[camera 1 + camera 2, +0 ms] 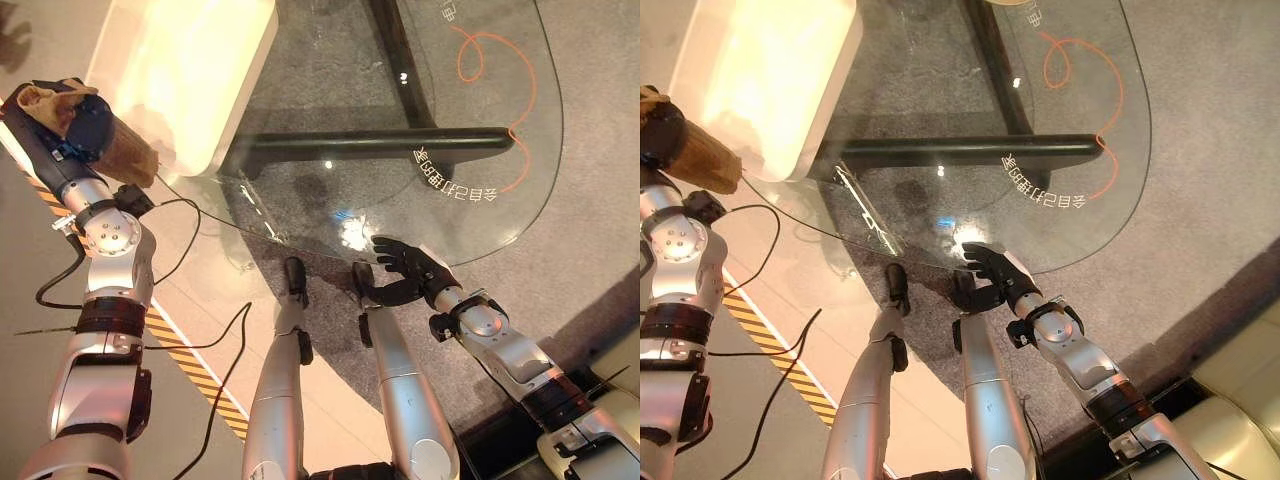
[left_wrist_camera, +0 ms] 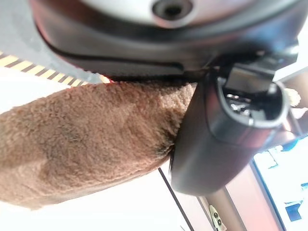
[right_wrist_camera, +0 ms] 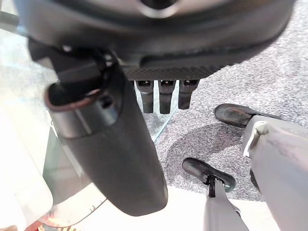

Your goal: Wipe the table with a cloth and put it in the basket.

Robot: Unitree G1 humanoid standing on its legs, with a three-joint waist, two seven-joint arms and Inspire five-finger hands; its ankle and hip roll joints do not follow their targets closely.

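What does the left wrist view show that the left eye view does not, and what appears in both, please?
Left wrist view alone: the brown cloth's fuzzy pile from close up, pressed against the left robot hand's dark bulk. Left eye view alone: the glass table, the white basket standing on its left part, and the right robot hand at the table's near edge. Both: the cloth gripped in the left robot hand, held off the table.

Glass desk on grey carpet

The desk (image 1: pixel 500 215) has a clear, rounded glass top with an orange looping line and white print on it. A black T-shaped base (image 1: pixel 370 145) shows through the glass and stands on the carpet (image 1: pixel 600 120). The right hand (image 1: pixel 405 268) hovers over the desk's near edge.
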